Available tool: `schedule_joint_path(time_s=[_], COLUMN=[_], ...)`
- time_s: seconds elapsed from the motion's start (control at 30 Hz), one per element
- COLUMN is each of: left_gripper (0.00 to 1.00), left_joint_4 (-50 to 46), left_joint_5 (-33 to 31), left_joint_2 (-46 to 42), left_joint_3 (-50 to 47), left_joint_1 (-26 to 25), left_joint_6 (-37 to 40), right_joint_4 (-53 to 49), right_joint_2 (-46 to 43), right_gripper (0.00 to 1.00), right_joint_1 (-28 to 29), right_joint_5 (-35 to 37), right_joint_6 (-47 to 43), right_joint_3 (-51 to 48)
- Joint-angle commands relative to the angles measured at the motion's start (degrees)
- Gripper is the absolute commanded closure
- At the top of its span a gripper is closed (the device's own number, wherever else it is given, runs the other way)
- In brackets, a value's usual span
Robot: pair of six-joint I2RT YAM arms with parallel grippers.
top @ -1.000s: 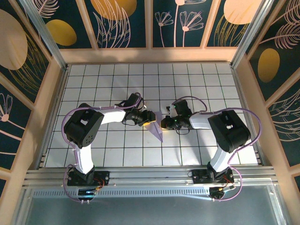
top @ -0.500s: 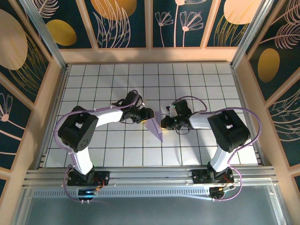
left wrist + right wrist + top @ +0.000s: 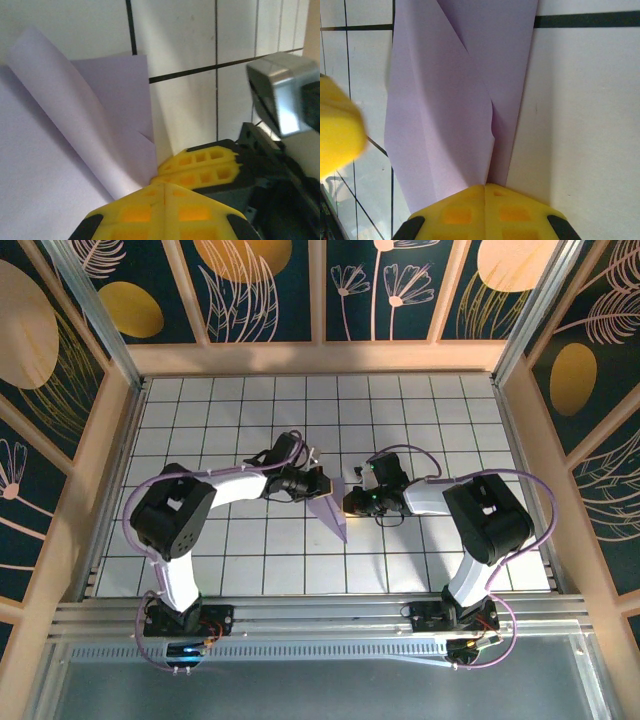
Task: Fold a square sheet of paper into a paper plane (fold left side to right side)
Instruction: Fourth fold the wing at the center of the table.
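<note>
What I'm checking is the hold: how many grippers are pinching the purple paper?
1. The left gripper is shut on nothing, above the paper; the right gripper is shut on its right side.

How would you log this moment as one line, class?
paper: part-folded, pointed, on tiled table | left gripper: shut, empty, above it | right gripper: shut on its edge

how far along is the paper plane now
Done: the lavender paper has diagonal folds and narrows to a point. In hand: only the right gripper is shut on it, one side curling up. Left: pressing that side flat; it isn't yet a finished dart.
</note>
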Motion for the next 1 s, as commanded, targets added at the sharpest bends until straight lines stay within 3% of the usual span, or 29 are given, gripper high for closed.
schedule_joint_path(time_s=[0.0,0.97], left_gripper=[0.97,0.98], left_joint_4=[0.80,-3.12], left_joint_5=[1.08,-5.04], left_joint_2=[2.73,7.06], left_joint_3=[1.83,-0.16], left_joint_1=[-0.27,-0.32], left_joint_6=[-0.31,1.23], right_joint_4=[-6.73,-8.83], right_joint_2=[2.75,3.54], right_gripper=[1.00,1.00], right_joint_1=[0.03,0.34], right_joint_5=[6.71,7.96], right_joint_6=[-1.61,-2.40], right_joint_3=[-0.83,-0.06])
